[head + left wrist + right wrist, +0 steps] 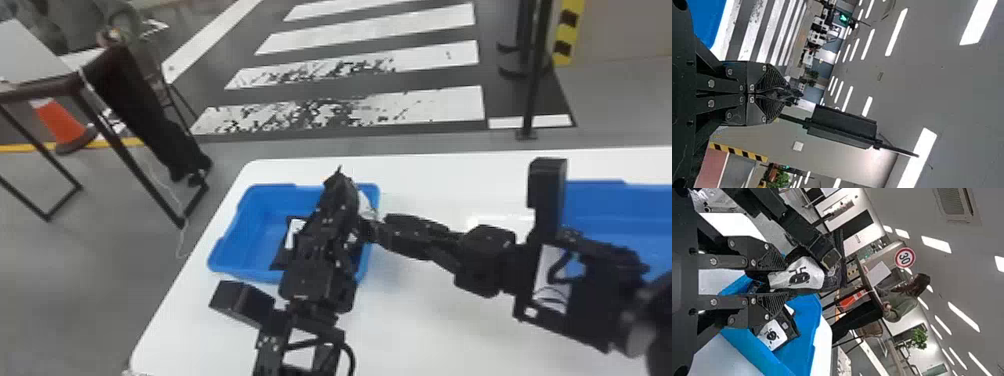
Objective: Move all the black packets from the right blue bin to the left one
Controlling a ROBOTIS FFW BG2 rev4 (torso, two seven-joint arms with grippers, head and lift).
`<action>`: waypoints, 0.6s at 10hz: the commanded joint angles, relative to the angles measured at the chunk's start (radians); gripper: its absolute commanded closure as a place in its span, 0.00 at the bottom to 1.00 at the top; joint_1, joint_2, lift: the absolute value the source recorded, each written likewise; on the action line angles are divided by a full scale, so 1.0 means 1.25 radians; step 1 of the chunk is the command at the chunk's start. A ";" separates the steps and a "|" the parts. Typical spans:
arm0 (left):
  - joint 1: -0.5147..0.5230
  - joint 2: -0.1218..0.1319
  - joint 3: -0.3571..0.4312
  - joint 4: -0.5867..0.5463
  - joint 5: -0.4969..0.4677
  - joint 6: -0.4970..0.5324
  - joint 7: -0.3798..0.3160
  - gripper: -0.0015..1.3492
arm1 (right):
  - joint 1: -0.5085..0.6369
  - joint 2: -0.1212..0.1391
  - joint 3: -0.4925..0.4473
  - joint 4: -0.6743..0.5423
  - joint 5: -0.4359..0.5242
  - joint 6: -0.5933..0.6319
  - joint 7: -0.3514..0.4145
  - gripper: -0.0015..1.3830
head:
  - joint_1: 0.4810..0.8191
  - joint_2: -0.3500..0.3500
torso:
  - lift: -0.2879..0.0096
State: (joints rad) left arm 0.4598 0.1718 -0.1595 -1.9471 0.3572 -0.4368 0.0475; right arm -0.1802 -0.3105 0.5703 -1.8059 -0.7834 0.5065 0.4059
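Over the left blue bin [240,250], my left gripper [342,192] is beside a black packet with a white label [365,202]. In the left wrist view, the left gripper [775,94] is shut on a crumpled dark edge of packet. My right gripper [377,227] comes in from the right at the same packet. Seen in the right wrist view, the right gripper [783,280] is shut on the labelled black packet [803,274], which stands up past its fingertips against the left gripper. Another black packet [774,335] lies inside the left bin.
The right blue bin [620,205] is at the table's right side, partly behind the right arm. Both arms cross above the white table [415,330], close together at the left bin. Beyond the table stands a dark post [532,85].
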 commanded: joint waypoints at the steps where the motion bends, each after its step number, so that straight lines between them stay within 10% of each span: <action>1: -0.044 -0.006 0.048 0.062 -0.051 -0.008 0.004 0.90 | 0.003 0.000 -0.008 0.016 0.000 -0.046 0.008 0.27 | 0.63 1.00 | 0.40; 2: -0.091 -0.011 0.088 0.131 -0.093 -0.024 0.009 0.90 | 0.013 0.002 -0.027 0.018 0.001 -0.058 0.010 0.07 | 0.63 1.00 | 0.40; 5: -0.199 -0.006 0.166 0.298 -0.278 -0.059 0.131 0.83 | 0.060 0.007 -0.121 0.007 0.035 -0.075 0.020 0.09 | 0.63 1.00 | 0.40; 6: -0.199 -0.007 0.190 0.298 -0.287 -0.039 0.133 0.39 | 0.087 0.013 -0.177 -0.013 0.084 -0.079 0.023 0.09 | 0.62 1.00 | 0.40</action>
State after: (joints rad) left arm 0.2145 0.1624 0.0635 -1.5816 0.0098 -0.4964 0.2145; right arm -0.0897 -0.2990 0.3885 -1.8086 -0.7114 0.4099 0.4340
